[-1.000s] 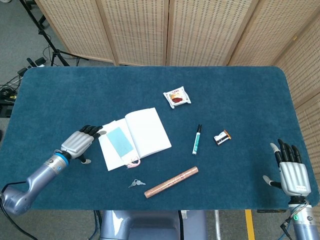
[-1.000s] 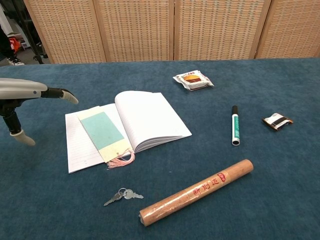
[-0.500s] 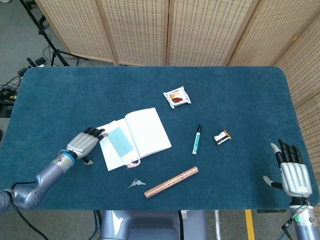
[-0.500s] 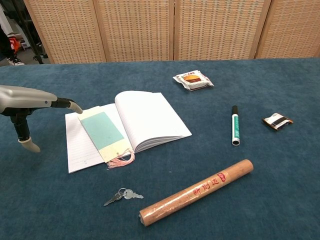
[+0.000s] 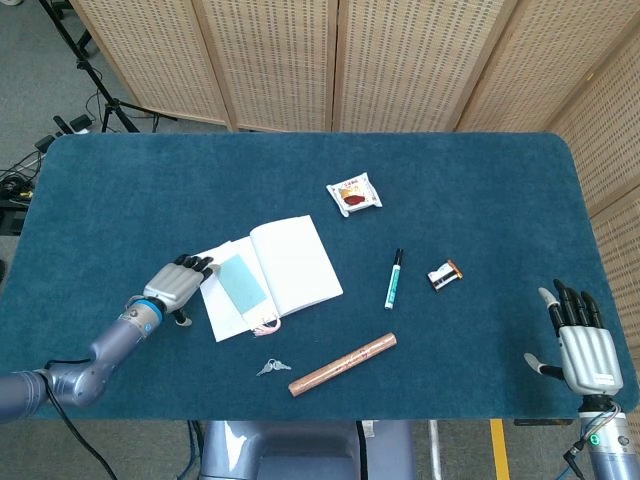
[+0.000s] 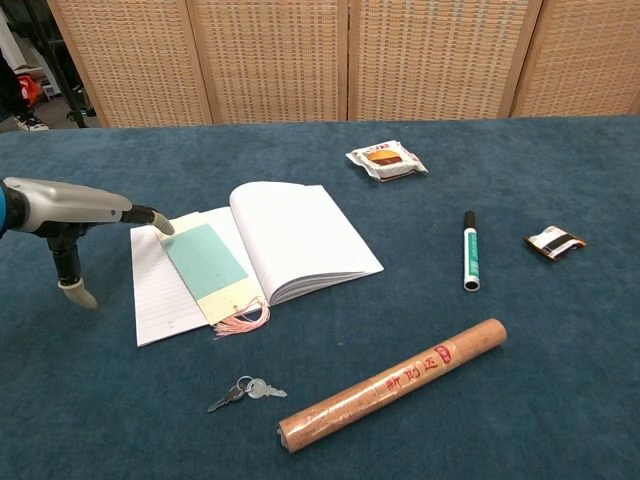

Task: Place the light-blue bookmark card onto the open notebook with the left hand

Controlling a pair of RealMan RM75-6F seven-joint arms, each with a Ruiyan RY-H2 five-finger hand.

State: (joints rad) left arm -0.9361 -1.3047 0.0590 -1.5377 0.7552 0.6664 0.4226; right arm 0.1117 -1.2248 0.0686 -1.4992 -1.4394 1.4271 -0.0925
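The bookmark card (image 6: 205,262) lies on the open notebook (image 6: 290,235) (long axis toward the table's near edge), the left hand (image 5: 178,285), fingers extended, empty, at its far-left corner.

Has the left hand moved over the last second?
Yes. The left hand has shifted right and down the frame, closing on the open notebook; its fingertips now reach the page's corner.

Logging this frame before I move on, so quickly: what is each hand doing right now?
Left hand: open, holding nothing, fingertips at the top corner of the bookmark on the notebook.
Right hand: open, holding nothing.
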